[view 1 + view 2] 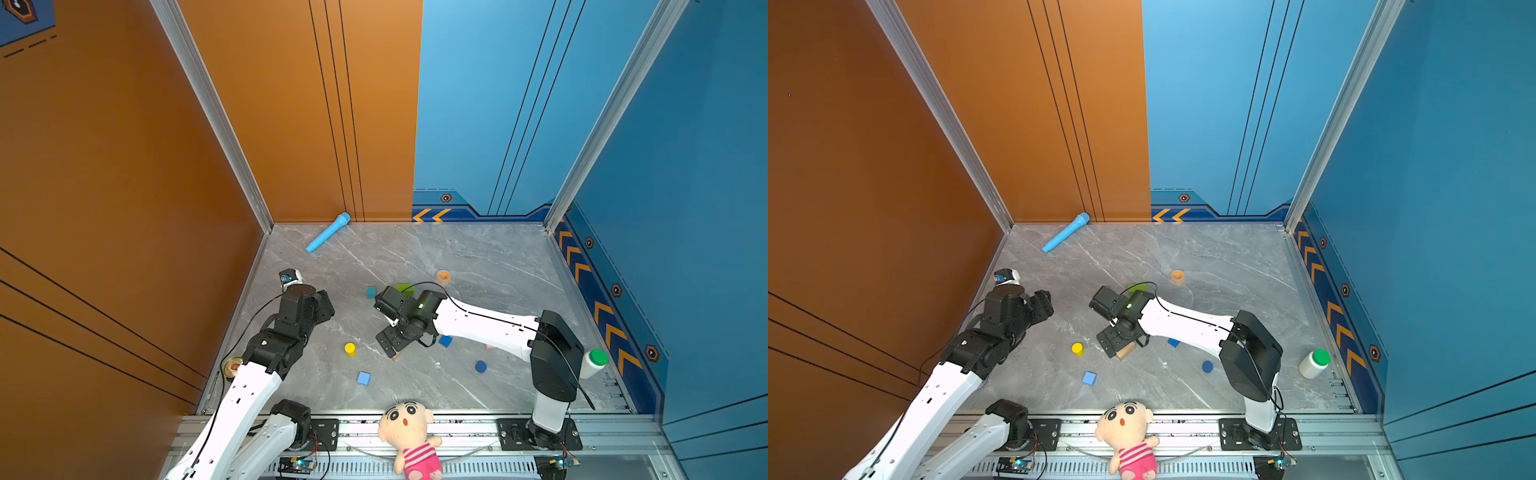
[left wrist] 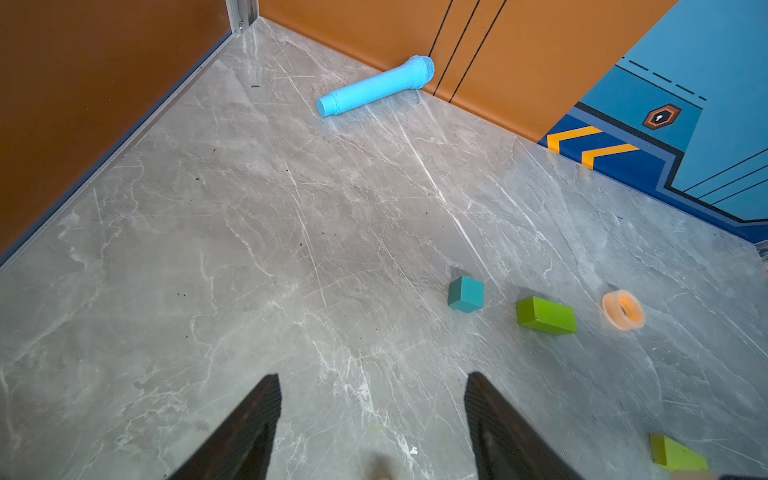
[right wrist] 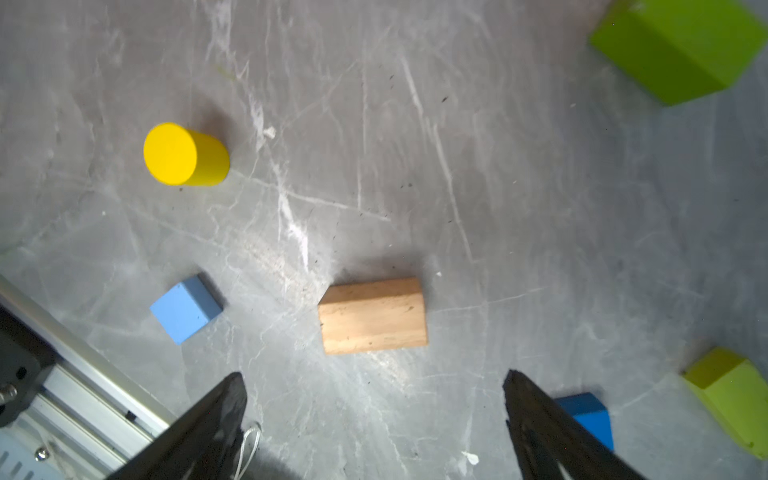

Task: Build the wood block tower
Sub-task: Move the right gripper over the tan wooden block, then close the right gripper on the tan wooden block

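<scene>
The tan brick (image 3: 372,316) lies flat on the grey marble table (image 3: 498,208) near the middle, with nothing stacked on it. Its long axis runs across the gap between the jaws of the right gripper (image 3: 374,376), which hangs over it without touching, wide open and empty. The yellow cylinder (image 3: 183,153) stands upright nearby, beside the light blue cube (image 3: 185,309). The right arm reaches in low from the right, wrist bent down. The left gripper (image 2: 372,377) is also open and empty, pointing toward the back wall, with the teal cube (image 2: 466,294) ahead of it.

A robot test cell: aluminium frame (image 1: 211,104), orange and blue wall panels (image 1: 270,104), marble-look tabletop (image 1: 478,257).
</scene>
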Tool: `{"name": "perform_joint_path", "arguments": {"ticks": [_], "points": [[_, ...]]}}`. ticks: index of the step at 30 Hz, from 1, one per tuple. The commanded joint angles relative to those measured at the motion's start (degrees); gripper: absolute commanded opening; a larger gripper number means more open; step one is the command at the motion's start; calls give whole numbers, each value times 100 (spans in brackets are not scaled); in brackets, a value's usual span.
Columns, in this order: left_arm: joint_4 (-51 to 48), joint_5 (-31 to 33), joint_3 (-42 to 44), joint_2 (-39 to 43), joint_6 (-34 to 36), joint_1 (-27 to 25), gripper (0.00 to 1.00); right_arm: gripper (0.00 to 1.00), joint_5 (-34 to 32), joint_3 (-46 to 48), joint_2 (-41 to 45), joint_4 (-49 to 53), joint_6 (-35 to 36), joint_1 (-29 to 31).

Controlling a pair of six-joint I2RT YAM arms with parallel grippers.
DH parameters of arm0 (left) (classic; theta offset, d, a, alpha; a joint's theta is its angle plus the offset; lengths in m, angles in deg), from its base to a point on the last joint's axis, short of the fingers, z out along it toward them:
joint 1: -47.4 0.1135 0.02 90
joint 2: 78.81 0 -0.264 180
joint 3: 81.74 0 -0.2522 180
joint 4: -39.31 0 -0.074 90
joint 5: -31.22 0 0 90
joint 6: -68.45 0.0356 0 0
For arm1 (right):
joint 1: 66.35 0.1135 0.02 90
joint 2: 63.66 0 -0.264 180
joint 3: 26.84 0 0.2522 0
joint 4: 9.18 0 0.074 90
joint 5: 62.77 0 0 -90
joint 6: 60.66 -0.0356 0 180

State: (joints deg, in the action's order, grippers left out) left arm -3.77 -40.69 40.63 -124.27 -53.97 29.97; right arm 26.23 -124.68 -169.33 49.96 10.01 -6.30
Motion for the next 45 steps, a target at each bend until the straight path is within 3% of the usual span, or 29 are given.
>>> {"name": "perform_joint_path", "arguments": {"ticks": [1, 31, 45], "points": [[-244, 225, 44, 140, -11, -116, 72, 99, 16, 250, 142, -110, 80, 39], [-416, 466, 89, 321, -61, -329, 72, 98, -106, 40, -848, -426, 209, 22], [-407, 521, 124, 274, -44, -324, 72, 79, 0, 108, -991, -461, 130, -2]]}}
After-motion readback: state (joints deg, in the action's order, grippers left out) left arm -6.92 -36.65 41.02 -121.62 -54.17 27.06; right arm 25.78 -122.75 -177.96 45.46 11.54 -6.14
